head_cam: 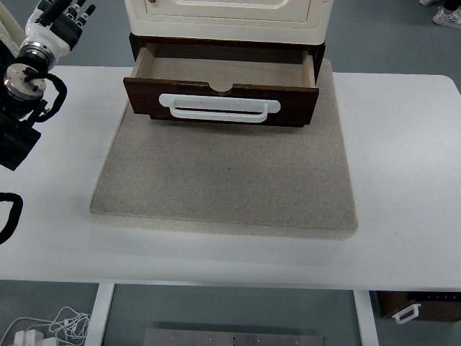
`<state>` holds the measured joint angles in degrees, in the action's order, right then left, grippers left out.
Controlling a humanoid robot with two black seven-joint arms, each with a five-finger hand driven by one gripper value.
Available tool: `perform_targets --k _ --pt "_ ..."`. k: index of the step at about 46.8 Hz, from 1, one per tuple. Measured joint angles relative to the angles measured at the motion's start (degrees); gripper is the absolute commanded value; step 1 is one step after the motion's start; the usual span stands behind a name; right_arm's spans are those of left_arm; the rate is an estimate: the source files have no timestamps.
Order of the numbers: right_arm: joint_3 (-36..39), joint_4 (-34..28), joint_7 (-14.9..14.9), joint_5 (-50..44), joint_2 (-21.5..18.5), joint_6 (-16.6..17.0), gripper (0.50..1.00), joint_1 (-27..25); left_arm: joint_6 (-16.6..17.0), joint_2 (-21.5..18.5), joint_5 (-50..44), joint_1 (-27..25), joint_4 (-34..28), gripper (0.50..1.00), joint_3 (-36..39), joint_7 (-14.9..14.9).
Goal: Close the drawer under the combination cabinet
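Pulled well out at twelve o'clock on the white table [403, 180]: the dark brown wooden drawer [220, 97] with its white bar handle [220, 108], sitting under the cream plastic combination cabinet [225, 20]. Empty inside, front panel square to the near edge, handle facing six o'clock. Judged fully open or nearly so, with closing not yet begun.

Set on a grey speckled stone-like slab [223, 180], probably to lift the cabinet off the tabletop and hold it steady against a push from the front. Handle side turned toward the robot, leaving the front panel free for a flat push toward twelve o'clock.

Raised at ten o'clock, well apart from the drawer: the black-and-white left hand [63, 20], fingers pointing up and away, loosely spread rather than clenched, holding nothing and touching nothing. Below it, the black left arm, hanging over the table's left edge. No right hand in view.

Next move, by judgement: bringing the hand across to the drawer front and pressing straight in, avoiding a skewed push that could jam the drawer.
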<state>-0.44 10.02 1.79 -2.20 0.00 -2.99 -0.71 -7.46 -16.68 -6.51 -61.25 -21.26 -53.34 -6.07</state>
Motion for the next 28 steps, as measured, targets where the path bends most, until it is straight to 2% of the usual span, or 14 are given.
perform_targets --k 23,28 --pt "0.0 0.0 0.04 0.0 0.0 0.0 0.952 0.01 -0.16 -0.49 -1.44 -1.2 0.01 0.996 -0.2 0.03" --pt "0.0 0.0 0.03 0.0 0.0 0.0 0.952 0.01 -1.39 -0.71 -1.15 -1.23 -0.28 0.999 -0.64 0.03"
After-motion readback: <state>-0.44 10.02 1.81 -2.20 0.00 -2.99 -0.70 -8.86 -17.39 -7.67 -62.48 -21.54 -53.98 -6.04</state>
